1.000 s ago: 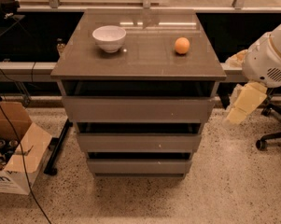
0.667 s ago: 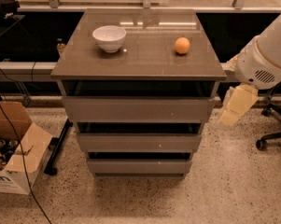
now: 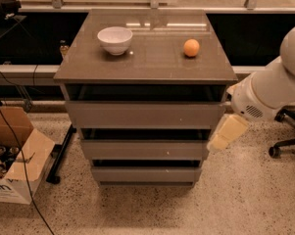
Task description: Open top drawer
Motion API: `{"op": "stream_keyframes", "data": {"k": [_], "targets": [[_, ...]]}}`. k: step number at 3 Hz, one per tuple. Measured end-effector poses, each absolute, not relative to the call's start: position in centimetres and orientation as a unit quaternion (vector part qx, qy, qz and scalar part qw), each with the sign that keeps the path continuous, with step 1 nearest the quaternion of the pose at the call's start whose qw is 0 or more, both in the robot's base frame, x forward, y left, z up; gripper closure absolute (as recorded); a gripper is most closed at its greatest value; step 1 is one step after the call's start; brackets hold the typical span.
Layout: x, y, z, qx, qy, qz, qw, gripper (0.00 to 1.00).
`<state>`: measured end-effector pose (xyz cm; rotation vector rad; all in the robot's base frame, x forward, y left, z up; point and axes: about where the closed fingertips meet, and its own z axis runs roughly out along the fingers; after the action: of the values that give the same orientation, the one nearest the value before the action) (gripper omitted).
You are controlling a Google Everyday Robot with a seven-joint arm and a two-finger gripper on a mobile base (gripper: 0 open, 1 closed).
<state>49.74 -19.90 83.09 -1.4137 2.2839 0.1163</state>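
Altogether, one cabinet [image 3: 152,62] carries three drawer fronts: the top drawer [image 3: 144,114] sits directly under the tabletop, a dark slot above its panel, with the middle drawer [image 3: 143,150] and bottom drawer [image 3: 143,174] stepped narrower below. On the tabletop stand one white bowl [image 3: 115,39] at the left and one orange [image 3: 191,47] at the right, well apart. Since the earlier frames, the single gripper [image 3: 228,132] has come left and lower, now just beside the cabinet's right edge at the gap between top and middle drawers; it is open, and it holds nothing. One cardboard box [image 3: 14,175] on the floor at left holds dark cans.
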Motion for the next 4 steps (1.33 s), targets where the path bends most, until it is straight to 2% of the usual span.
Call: {"op": "stream_keyframes", "data": {"k": [2, 4], "targets": [[54.0, -18.4, 78.6, -0.487, 0.814, 0.088, 0.303, 0.00], [58.9, -16.8, 74.1, -0.475, 0.800, 0.148, 0.334, 0.00]]}}
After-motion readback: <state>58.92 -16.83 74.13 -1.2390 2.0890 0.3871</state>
